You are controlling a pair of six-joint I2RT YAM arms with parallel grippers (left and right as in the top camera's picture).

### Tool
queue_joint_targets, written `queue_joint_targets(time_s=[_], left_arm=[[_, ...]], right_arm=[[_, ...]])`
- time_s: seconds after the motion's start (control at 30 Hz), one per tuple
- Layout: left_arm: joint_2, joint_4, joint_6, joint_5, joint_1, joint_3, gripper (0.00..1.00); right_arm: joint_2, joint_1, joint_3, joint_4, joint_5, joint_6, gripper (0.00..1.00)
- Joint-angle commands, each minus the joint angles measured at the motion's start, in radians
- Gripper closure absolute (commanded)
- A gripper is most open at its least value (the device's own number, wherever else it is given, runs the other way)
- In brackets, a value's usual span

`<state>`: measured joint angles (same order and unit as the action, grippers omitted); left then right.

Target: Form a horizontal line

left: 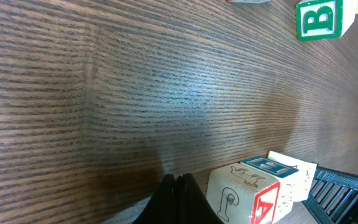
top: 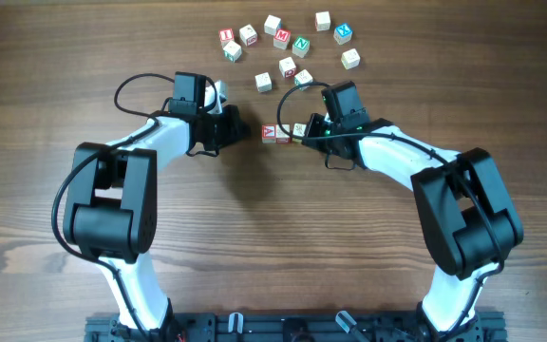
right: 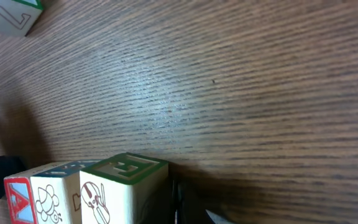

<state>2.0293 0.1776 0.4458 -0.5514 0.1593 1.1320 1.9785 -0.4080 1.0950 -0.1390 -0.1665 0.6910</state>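
Horizontal line (top: pixel 284 133) on bench (top: pixel 254 228), between left fingers (left: pixel 166 202) (clenched, empty) and right fingers (right: pixel 188 208) (clenched, empty), robot-side of loose cluster (top: pixel 288 43). Cluster spread: overhead only. Cube drawings, green-E cube (right: pixel 132 171): wrist views only.

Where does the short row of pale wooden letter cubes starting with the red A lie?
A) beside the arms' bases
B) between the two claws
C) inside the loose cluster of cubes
B: the short row of pale wooden letter cubes lies between the left claw and the right claw, apart from the loose cluster of letter cubes.
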Motion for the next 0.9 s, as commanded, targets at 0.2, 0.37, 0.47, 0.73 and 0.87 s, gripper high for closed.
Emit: queue_joint_targets(time_s=[0.2,0.37,0.47,0.73,0.87], left_arm=[[0.019,-0.017,-0.016,-0.002,0.017,-0.006,0.96],[0.019,-0.021,-0.016,-0.002,0.053,-0.006,0.96],[0.019,-0.022,-0.016,0.008,0.069,-0.006,0.96],[0.019,-0.012,-0.016,0.028,0.072,-0.006,0.96],[0.019,-0.009,-0.016,0.029,0.072,-0.006,0.96]], right_arm=[[0.062,-0.008,-0.042,-0.003,0.063,-0.038,0.96],[0.062,-0.008,-0.042,-0.003,0.066,-0.037,0.96],[0.062,-0.008,-0.042,-0.004,0.066,-0.037,0.96],[0.062,-0.008,-0.042,-0.004,0.066,-0.038,0.96],[0.062,-0.008,-0.042,-0.002,0.066,-0.06,0.96]])
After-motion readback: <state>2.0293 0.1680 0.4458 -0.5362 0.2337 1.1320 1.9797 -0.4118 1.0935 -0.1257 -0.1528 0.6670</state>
